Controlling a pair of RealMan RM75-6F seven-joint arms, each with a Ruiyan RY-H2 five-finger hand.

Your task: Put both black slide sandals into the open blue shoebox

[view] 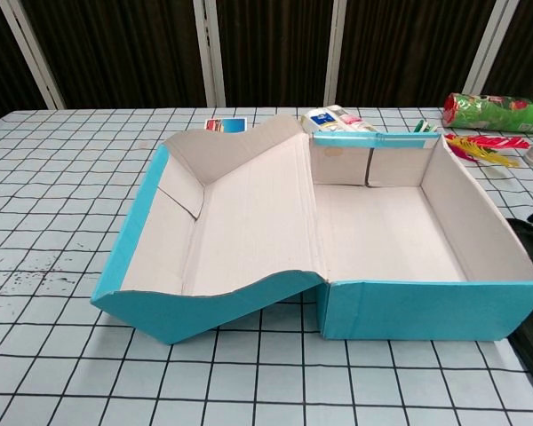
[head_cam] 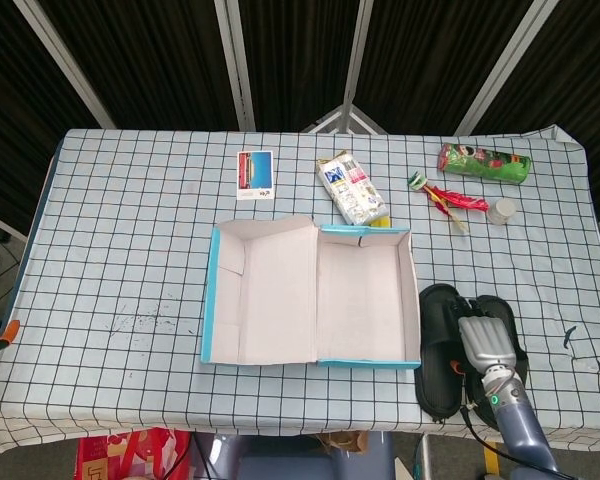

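Centrally on the checked tablecloth [head_cam: 130, 230] sits the open blue shoebox [head_cam: 365, 295], empty, its lid [head_cam: 258, 292] folded flat to the box's left. Just right of the shoebox lie two black slide sandals side by side: the nearer sandal [head_cam: 440, 345] touches the box wall, the farther sandal [head_cam: 505, 325] is largely covered. The right hand [head_cam: 488, 345] rests over both sandals; whether its fingers grip them cannot be told. Behind the shoebox are a snack packet [head_cam: 352, 189], a small card [head_cam: 255, 174], and a green tube [head_cam: 484, 163].
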